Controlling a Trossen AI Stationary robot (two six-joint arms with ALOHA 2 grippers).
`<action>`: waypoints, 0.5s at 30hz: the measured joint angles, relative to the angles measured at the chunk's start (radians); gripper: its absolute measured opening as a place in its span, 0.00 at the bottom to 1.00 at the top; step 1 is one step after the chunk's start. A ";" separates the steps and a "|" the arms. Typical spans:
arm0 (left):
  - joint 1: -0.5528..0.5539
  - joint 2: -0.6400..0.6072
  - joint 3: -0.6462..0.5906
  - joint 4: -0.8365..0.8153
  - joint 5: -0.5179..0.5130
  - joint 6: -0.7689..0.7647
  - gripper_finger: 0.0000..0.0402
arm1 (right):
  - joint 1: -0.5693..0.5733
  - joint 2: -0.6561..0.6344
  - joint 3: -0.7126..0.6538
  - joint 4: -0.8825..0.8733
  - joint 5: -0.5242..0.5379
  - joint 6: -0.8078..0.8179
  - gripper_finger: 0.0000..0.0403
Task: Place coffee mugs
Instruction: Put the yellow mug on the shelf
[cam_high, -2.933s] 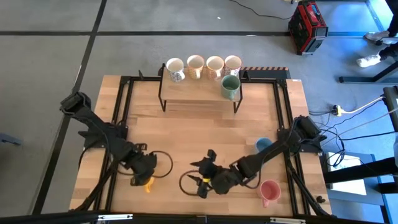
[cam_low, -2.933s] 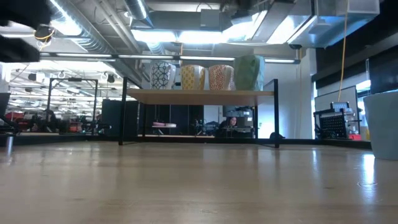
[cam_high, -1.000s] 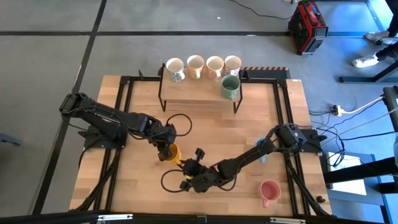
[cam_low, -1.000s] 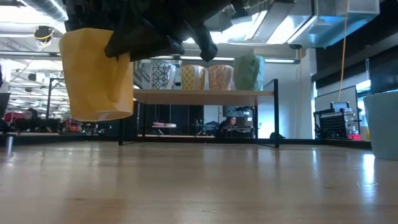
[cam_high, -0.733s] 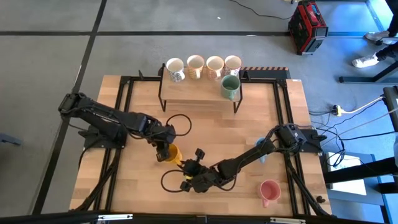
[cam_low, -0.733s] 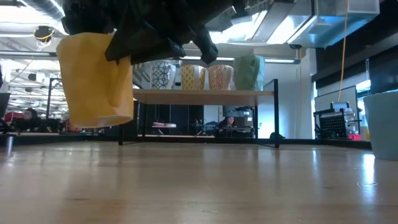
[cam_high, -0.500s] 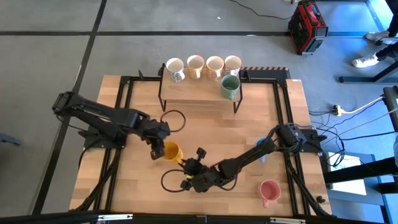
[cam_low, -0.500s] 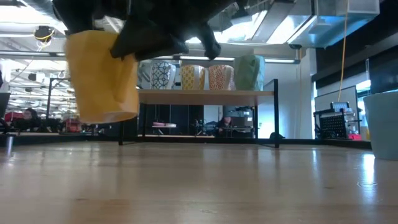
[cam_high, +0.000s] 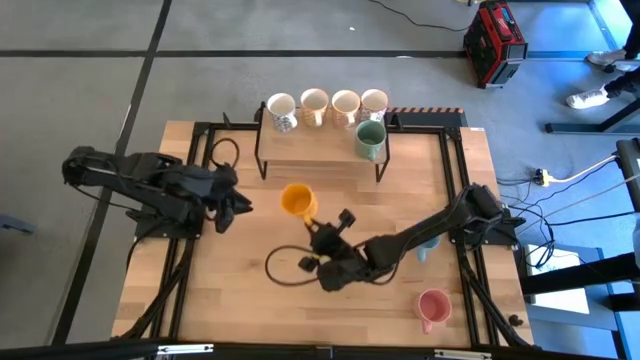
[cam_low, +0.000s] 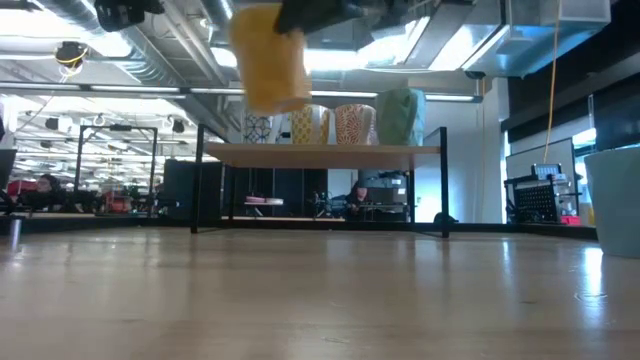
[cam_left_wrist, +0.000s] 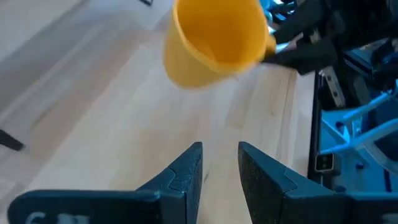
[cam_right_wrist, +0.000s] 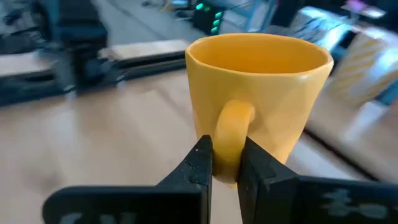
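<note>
While no writing is readable, right pincer clamps orange mug handle, left pincer narrowly parted, empty.

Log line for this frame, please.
right gripper: shut on orange mug handle, lifted | left gripper: open, empty, withdrawn | five mugs on rack

A wooden table stands on grey floor; ceiling lights glow beyond.

We note the orange mug: smooth glazed ceramic, faint sheen. Table: pale wood planks, matt, visible grain. Shelf top is wood on thin black metal legs. Right gripper fingers look like matt dark plastic.
</note>
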 joint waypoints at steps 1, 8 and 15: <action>0.000 -0.012 0.000 -0.001 -0.013 0.002 0.24 | -0.012 -0.011 0.000 -0.014 0.009 0.001 0.06; 0.000 -0.054 -0.001 0.015 -0.095 0.020 0.24 | -0.107 -0.115 -0.033 -0.149 0.009 0.007 0.06; 0.001 -0.066 -0.001 0.019 -0.150 0.021 0.24 | -0.160 -0.276 -0.239 0.014 0.019 0.007 0.06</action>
